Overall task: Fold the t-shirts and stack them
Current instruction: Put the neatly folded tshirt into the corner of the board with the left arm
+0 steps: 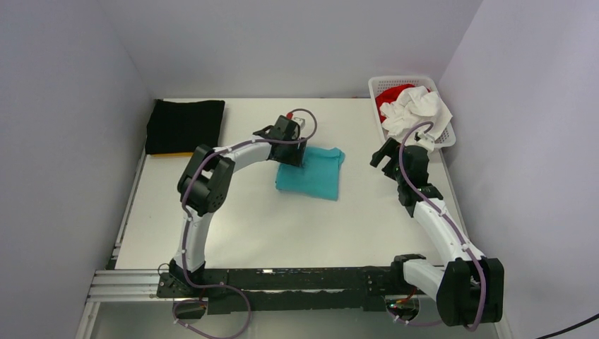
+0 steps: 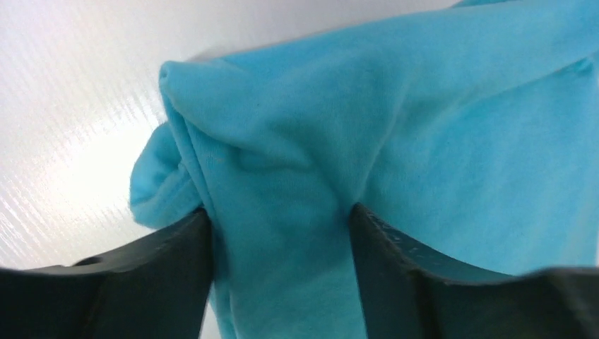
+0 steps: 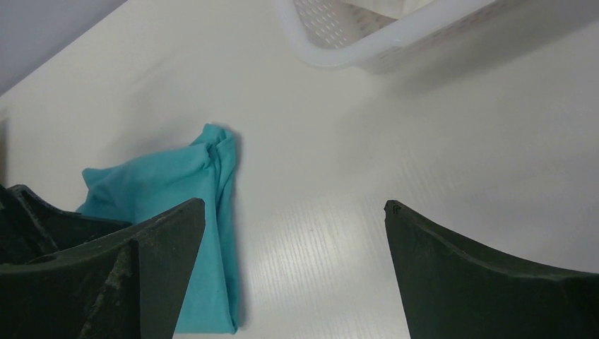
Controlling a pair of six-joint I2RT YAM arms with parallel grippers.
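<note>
Teal shirt (image 1: 314, 176) folded small, mid worktop (image 1: 282, 233), guessing it's ready to go on black shirt (image 1: 185, 126) pile, far left. Left end effector (image 2: 281, 233) at its far-left corner, closing on bunched fold, cloth filling gap. Right end effector (image 3: 295, 212) spread wide, empty, near basket (image 1: 402, 79), probably for next pickup.

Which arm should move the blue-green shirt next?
Left. The left gripper is closing on the folded turquoise cloth t-shirt at its edge, and the folded black cloth pile lies on that side. The right gripper hangs open and empty, apart from the shirt.
</note>
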